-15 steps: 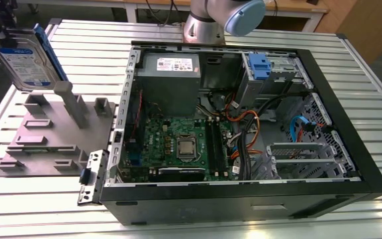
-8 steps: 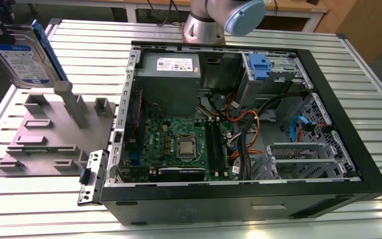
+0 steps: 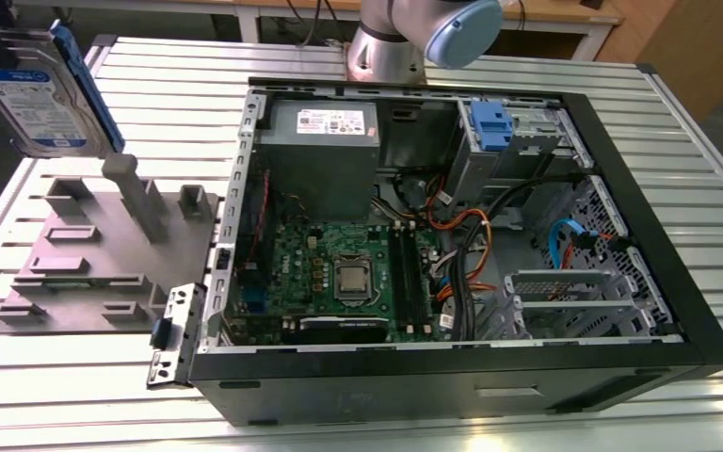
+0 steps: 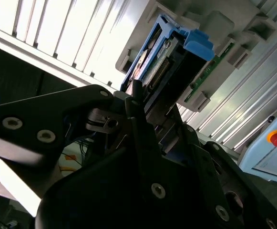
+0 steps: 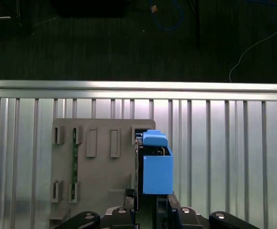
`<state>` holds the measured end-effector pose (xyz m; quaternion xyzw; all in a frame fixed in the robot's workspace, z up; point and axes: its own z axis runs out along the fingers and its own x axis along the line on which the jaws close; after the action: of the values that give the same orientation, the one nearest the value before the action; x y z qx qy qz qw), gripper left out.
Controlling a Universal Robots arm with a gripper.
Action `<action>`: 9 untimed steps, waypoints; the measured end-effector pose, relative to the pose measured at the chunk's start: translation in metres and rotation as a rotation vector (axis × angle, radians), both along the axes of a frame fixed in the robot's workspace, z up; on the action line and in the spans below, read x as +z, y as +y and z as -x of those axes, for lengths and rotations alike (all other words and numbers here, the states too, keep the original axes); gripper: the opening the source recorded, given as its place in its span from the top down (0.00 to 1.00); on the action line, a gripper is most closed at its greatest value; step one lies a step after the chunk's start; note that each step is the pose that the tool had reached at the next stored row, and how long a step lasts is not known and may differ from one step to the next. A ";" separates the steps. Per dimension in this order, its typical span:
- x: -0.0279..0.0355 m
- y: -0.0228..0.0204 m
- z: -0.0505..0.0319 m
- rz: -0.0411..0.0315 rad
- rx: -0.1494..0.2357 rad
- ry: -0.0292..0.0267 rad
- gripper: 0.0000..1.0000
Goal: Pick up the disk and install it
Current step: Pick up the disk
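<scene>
Disk (image 3: 29, 102) stands edge-on in your tool (image 5: 151, 206), whose fingers are closed tight on it; it hangs above the grey fixture (image 3: 86, 235) on the tabletop (image 3: 86, 405), apparently lifted clear; the pick looks done; installing is left, with the open computer case (image 3: 700, 320) well apart toward the exterior view's right.

We are gripping the disk (image 4: 195, 45) in our gripper (image 4: 152, 102), jaws closed against its two sides, one black finger (image 4: 139, 119) running along its edge in the second wrist view. In the exterior view our arm (image 3: 418, 33) is standing as a silver column under a blue-grey joint cap.
</scene>
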<state>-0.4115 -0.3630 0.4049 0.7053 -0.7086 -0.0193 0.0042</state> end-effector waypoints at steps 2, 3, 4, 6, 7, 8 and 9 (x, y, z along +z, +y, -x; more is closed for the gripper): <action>0.0031 0.0000 0.0000 0.0000 0.000 0.0001 0.65; 0.0045 0.0000 0.0000 0.0000 0.000 0.0001 0.65; 0.0057 0.0000 0.0000 -0.0001 0.000 -0.0002 0.65; 0.0058 0.0000 0.0000 0.0000 0.000 -0.0001 0.65; 0.0062 0.0000 0.0000 0.0000 0.000 0.0001 0.65; 0.0064 0.0000 0.0000 0.0000 0.000 0.0000 0.65; 0.0064 0.0000 0.0000 0.0000 0.000 0.0000 0.65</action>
<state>-0.4115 -0.3630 0.4113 0.7053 -0.7086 -0.0193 0.0042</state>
